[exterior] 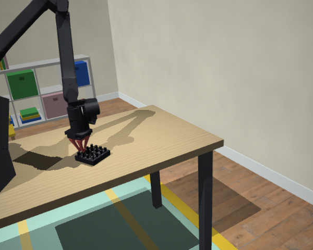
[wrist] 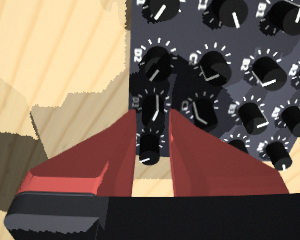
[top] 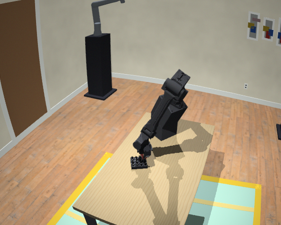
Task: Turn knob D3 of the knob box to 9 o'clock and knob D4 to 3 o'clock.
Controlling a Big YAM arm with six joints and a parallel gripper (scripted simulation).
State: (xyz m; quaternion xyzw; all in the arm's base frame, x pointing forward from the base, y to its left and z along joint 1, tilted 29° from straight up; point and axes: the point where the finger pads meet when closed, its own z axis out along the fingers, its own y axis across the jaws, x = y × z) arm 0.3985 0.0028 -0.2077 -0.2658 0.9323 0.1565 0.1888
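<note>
Fingers (top: 142, 156) (exterior: 82, 149) point down over knob box (top: 138, 167) (exterior: 93, 162) (wrist: 180, 45), forearm (top: 157, 115) (exterior: 67, 48) steep above.

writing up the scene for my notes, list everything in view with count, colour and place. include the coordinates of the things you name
knob box (top: 138, 167) (exterior: 93, 162): one, black, on the table
knobs: several, black with white lines, in rows on the knob box
table (top: 126, 191) (exterior: 161, 134): one, light wood top, dark legs
mat (top: 229, 193) (exterior: 97, 204): one, pale green with yellow bands, under the table
shelf unit (exterior: 91, 72): one, white, behind the table; holds green, pink and blue boxes
pedestals: two, black, on the wood floor
grey arm (top: 97, 29): one, on the left pedestal
pictures: three, white-framed, on the wall
outlet (top: 245, 86): one, white, low on the wall
robot arm (top: 159, 113) (exterior: 66, 51): one, black
gripper (top: 142, 157) (exterior: 82, 150) (wrist: 152, 119): one, red fingers, at the knob box
</note>
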